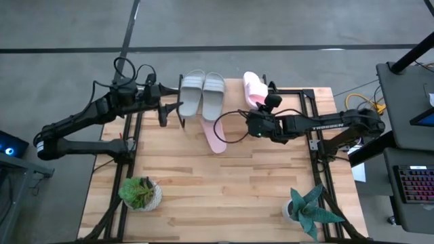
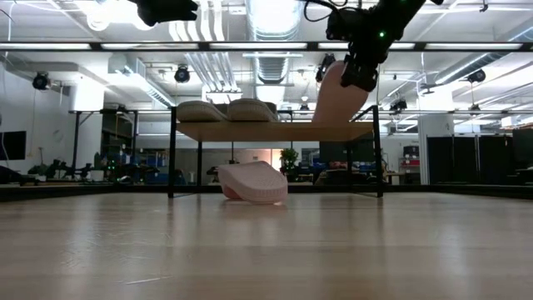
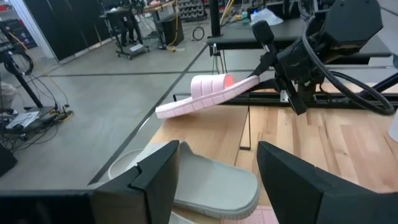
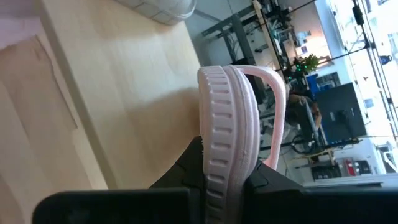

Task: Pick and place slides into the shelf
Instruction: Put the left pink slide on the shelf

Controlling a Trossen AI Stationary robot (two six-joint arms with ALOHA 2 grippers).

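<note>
Up above the shelf [image 2: 275,131], one pink slide [image 1: 253,89] hangs in the air, tilted, with the right gripper [image 1: 261,108] clenched on its heel end. In the right wrist view the ribbed sole edge of this slide [image 4: 229,140] runs straight between the two dark fingers [image 4: 186,168], which press on it from both sides. From table height it shows as a pale shape [image 2: 337,96] slanting down toward the right end of the shelf's plank top; whether it touches the plank cannot be told.

The two grey slides [image 1: 202,93] sit side by side on the left part of the shelf top, touching each other. The second pink slide [image 1: 214,133] lies on the table [image 1: 224,196], partly under the shelf's front edge, and appears in the low view between the shelf legs [image 2: 252,182].

The left gripper [image 1: 166,105] hovers just beside the grey pair on their left, its fingers [image 3: 158,171] spread apart and holding nothing, with a grey slide [image 3: 211,183] lying just past them.

Two potted plants stand near the front corners of the table, one on the left [image 1: 140,192] and one on the right [image 1: 308,209], well apart from the shelf.
</note>
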